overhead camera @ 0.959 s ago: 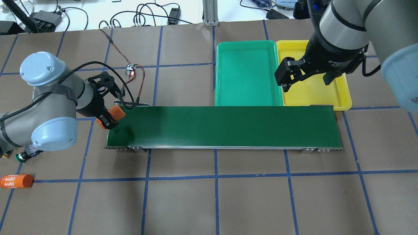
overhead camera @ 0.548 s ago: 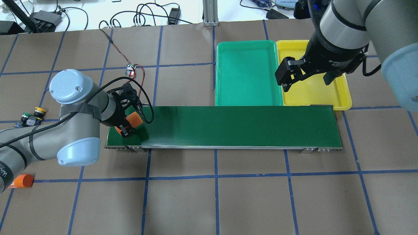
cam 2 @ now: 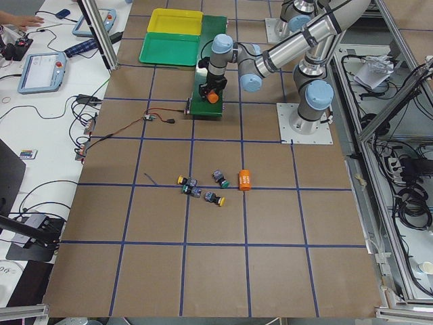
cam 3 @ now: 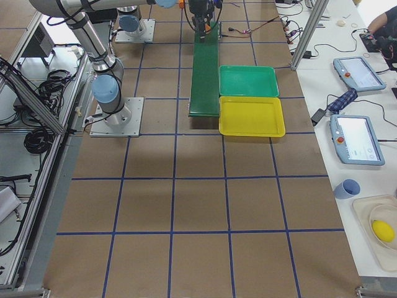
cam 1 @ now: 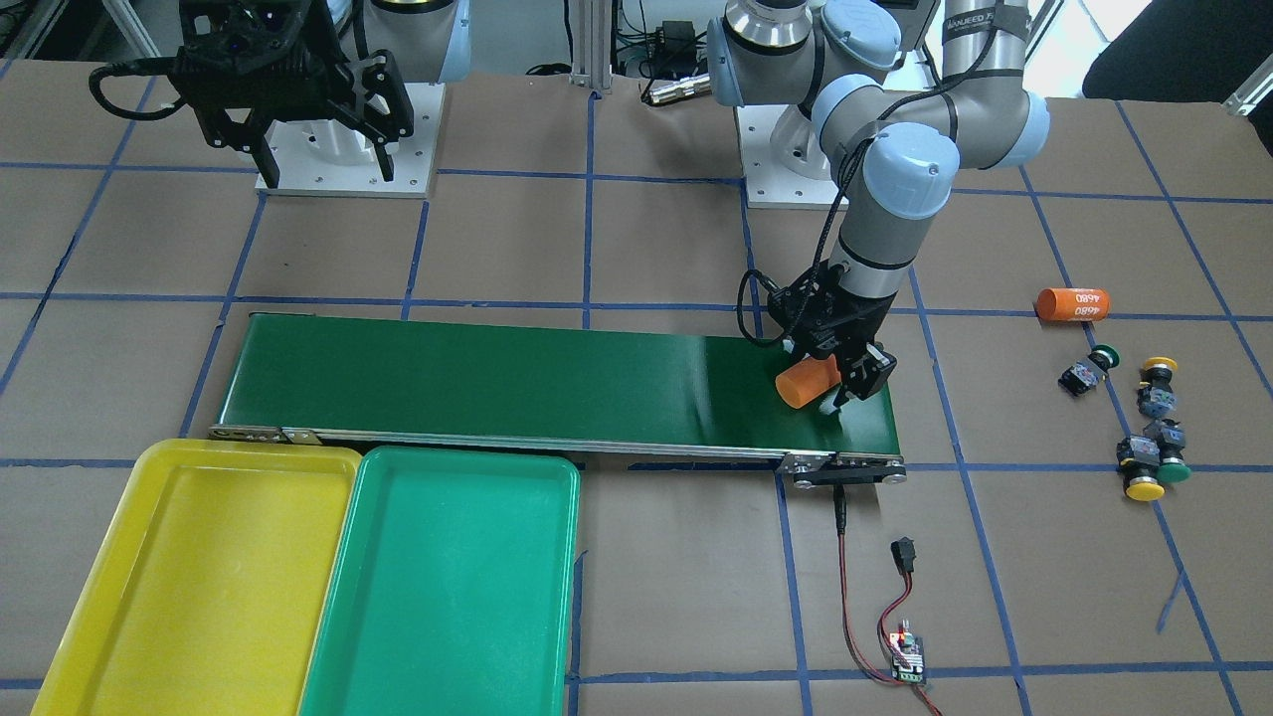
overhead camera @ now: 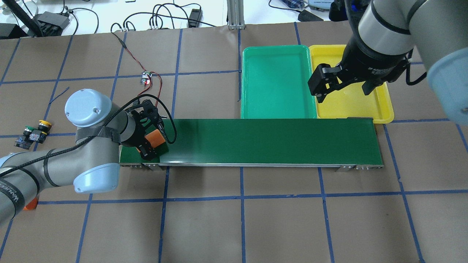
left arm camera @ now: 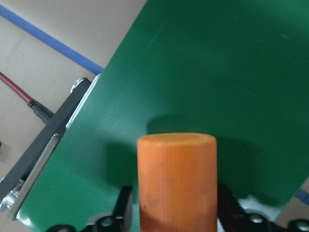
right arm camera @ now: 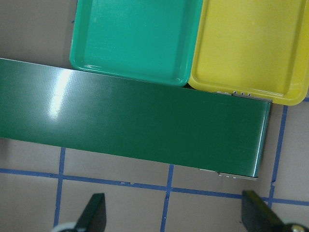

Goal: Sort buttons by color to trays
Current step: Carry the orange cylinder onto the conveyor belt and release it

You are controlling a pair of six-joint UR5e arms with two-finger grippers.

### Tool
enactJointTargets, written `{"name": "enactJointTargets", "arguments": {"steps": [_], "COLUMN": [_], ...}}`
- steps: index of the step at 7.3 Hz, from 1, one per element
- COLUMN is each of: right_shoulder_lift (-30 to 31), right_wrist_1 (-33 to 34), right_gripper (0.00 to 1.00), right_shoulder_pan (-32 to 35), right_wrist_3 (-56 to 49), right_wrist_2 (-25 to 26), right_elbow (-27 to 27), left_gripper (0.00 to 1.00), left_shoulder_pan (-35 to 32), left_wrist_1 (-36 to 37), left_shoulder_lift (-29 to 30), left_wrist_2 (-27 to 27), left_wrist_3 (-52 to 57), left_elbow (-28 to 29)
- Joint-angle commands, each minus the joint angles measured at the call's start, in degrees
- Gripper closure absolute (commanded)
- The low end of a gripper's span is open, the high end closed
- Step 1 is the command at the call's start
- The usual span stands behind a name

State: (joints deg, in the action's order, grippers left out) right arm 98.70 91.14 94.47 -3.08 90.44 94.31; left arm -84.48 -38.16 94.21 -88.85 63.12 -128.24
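While left gripper (cam 1: 827, 378) releases orange cylinder (cam 1: 804, 386) over belt (cam 1: 497, 378), right gripper (overhead camera: 343, 88) hangs wide

I read "4680" on the loose orange cylinder (cam 1: 1072, 303). A band (overhead camera: 11, 193) on the left arm carries lettering starting "WAN"; the rest is unclear.
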Motion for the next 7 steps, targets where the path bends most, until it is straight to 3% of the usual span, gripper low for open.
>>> {"name": "enactJointTargets", "arguments": {"steps": [1,3,4,5,7], "right_shoulder_lift": [0.0,0.0,0.0,0.0,0.0], "right_wrist_1": [0.0,0.0,0.09,0.0,0.0], "right_gripper": [0.0,0.0,0.0,0.0,0.0], "right_shoulder_pan": [0.01,0.1,0.1,0.01,0.01], "right_wrist_3": [0.0,0.0,0.0,0.0,0.0], "right_wrist_2": [0.0,0.0,0.0,0.0,0.0], "right_elbow": [0.0,0.0,0.0,0.0,0.0], "left_gripper": [0.01,0.01,0.01,0.01,0.01], "left_shoulder_pan": [0.62,5.08,10.68,16.83,22.66], "left_wrist_1": [-0.6,-7.24,-10.94,-11.41,-14.12], "left_shoulder_lift": [-1.39,-2.19,-1.32,1.21,6.65], "left_wrist_2": [-0.01,-0.53,-0.71,-0.63,-1.67], "left_wrist_3": [-0.1,-3.24,-5.09,-6.5,-12.98], "left_elbow": [1.93,6.22,8.68,11.58,19.39]}}
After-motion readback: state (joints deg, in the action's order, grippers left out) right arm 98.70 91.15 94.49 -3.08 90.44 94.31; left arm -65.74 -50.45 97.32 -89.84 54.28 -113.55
